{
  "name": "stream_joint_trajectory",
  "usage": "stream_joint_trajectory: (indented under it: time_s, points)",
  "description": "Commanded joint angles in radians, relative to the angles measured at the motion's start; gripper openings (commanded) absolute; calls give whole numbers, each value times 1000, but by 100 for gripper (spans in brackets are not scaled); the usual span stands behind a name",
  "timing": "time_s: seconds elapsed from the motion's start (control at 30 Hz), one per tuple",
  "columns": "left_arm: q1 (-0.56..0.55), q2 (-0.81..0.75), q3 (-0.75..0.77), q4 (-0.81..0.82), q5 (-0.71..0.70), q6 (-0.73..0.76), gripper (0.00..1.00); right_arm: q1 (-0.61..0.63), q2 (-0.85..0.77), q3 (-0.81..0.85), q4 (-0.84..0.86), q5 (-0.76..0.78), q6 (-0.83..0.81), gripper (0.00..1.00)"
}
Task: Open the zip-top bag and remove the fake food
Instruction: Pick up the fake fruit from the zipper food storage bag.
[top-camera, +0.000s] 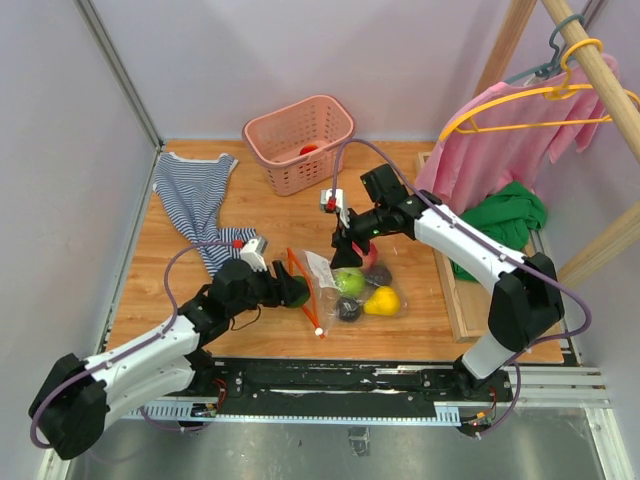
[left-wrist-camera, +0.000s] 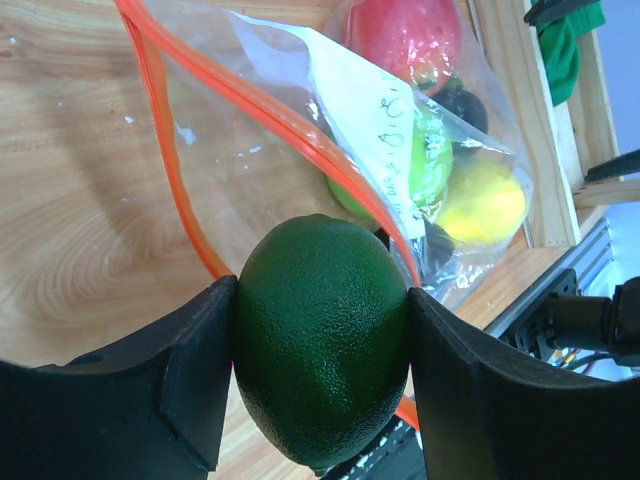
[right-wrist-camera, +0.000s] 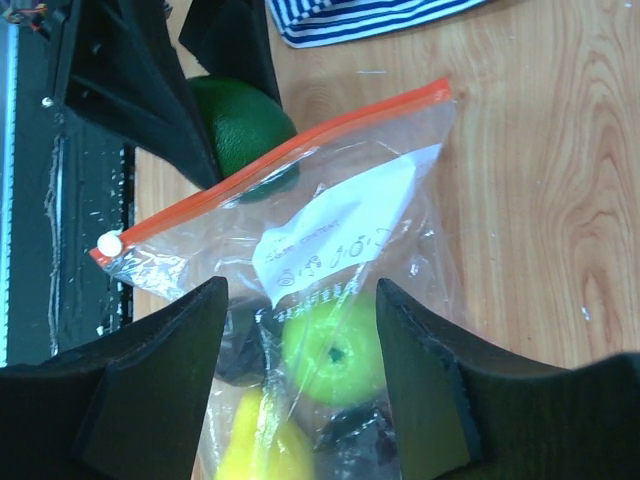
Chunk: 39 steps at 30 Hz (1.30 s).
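Sitting between left jaws, dark green fruit (left-wrist-camera: 322, 340), against the zip-top bag (left-wrist-camera: 350, 110)

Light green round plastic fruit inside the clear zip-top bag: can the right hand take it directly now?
Probably not. The open right hand hovers over the light green fruit, but the clear plastic zip-top bag covers it; its mouth lies at the other end.

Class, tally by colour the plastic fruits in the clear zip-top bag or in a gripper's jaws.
Red plastic fruit: 1
Light green round plastic fruit: 1
Yellow plastic fruit: 1
Blackish plastic pieces: 2
Dark green plastic fruit, in left gripper: 1
Total: 6
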Motion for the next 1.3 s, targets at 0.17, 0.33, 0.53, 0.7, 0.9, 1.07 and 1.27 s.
stream_joint_trajectory:
  time_s: [0.17,0.33,0.53,0.7,0.9,1.07,1.27]
  points:
    - [-6,-245,1,-251,-17,-48,29,-13,-102,-60,12,-169,-77,66]
    - [-7,-339,45,-314,-1,-53,28,-12,-153,-79,18,-229,-113,68]
    - [-6,-367,98,-273,41,-67,28,-13,-227,-127,65,-293,-170,75]
    - [-6,-354,118,-205,80,-86,27,-14,-303,-204,138,-368,-237,82]
    - [-6,-316,72,21,188,-181,27,-14,-369,-266,214,-409,-251,91]
    - [-6,-247,15,260,260,-267,27,-13,-368,-264,240,-402,-208,95]
    - [-6,-154,-29,497,279,-360,27,-6,-373,-307,400,-432,-36,98]
